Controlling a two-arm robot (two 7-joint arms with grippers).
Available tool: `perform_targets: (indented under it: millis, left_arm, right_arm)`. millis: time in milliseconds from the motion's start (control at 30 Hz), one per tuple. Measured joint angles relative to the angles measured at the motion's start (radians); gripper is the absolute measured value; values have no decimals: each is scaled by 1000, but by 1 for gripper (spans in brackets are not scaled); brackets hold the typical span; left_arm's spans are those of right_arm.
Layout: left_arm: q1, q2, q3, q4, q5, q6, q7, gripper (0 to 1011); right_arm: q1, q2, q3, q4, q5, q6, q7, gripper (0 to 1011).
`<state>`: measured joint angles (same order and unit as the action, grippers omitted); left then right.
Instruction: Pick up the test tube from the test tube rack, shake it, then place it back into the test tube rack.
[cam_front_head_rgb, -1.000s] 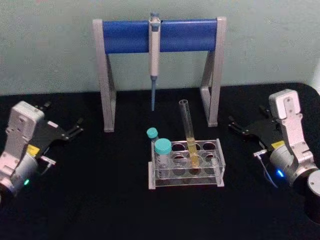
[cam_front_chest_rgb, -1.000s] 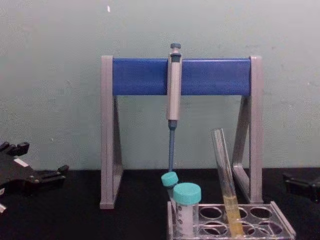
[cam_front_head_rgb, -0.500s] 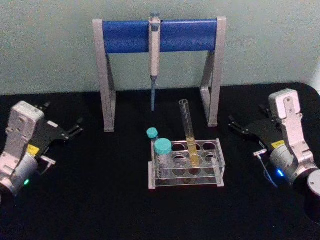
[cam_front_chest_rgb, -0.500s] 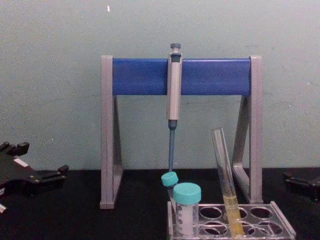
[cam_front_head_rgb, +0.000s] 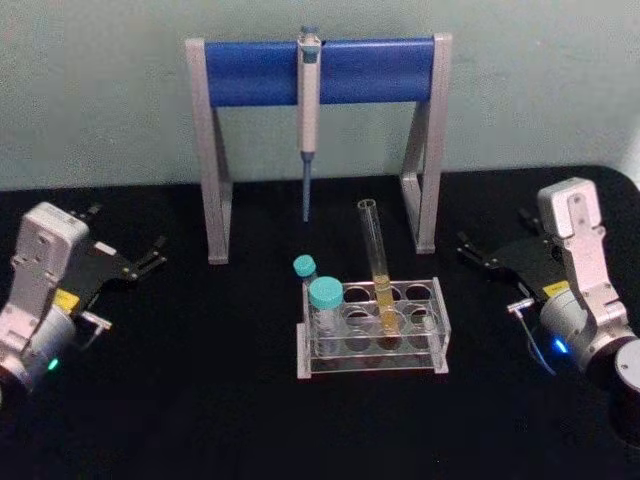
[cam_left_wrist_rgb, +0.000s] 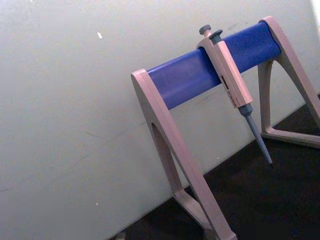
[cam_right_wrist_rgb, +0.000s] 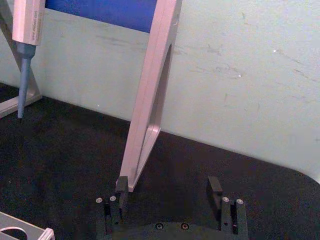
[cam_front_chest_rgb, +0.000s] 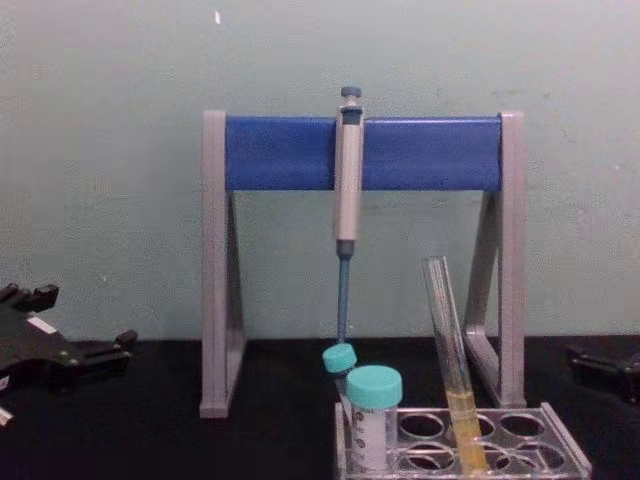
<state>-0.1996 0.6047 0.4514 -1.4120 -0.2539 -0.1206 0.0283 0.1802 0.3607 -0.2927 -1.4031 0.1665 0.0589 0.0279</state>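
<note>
1. The test tube (cam_front_head_rgb: 377, 262) stood in the test tube rack (cam_front_head_rgb: 371, 331), in a middle hole, leaning slightly toward the robot's left, with yellow liquid in its lower part (its open mouth rose well above the rack).
2. The rack sat on the black desk (cam_front_head_rgb: 200, 400) near its centre, in front of the grey-and-blue pipette stand (cam_front_head_rgb: 318, 72).
3. Two teal-capped vials (cam_front_head_rgb: 324, 296) stood at the rack's left end, one behind the other.
4. A grey pipette (cam_front_head_rgb: 309, 110) hung from the stand's blue bar, its tip above the desk behind the rack.
5. The left tool (cam_front_head_rgb: 128, 258) hovered at the desk's left side, well apart from the rack, its fingers spread and grasping nothing.
6. The right tool (cam_front_head_rgb: 500, 252) hovered at the desk's right side, well apart from the rack; in the right wrist view its fingers (cam_right_wrist_rgb: 121, 186) stood released, with only bare desk between them.
</note>
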Motion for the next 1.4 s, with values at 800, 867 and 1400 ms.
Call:
perform_targets:
  millis: [800,867,1400]
  left_arm:
    - [0,0,0,0,0,0,0,1001]
    - [0,0,0,0,0,0,0,1001]
    - [0,0,0,0,0,0,0,1001]
  right_arm:
    - [0,0,0,0,0,0,0,1000]
    - [0,0,0,0,0,0,0,1000]
    - [0,0,0,0,0,0,0,1000]
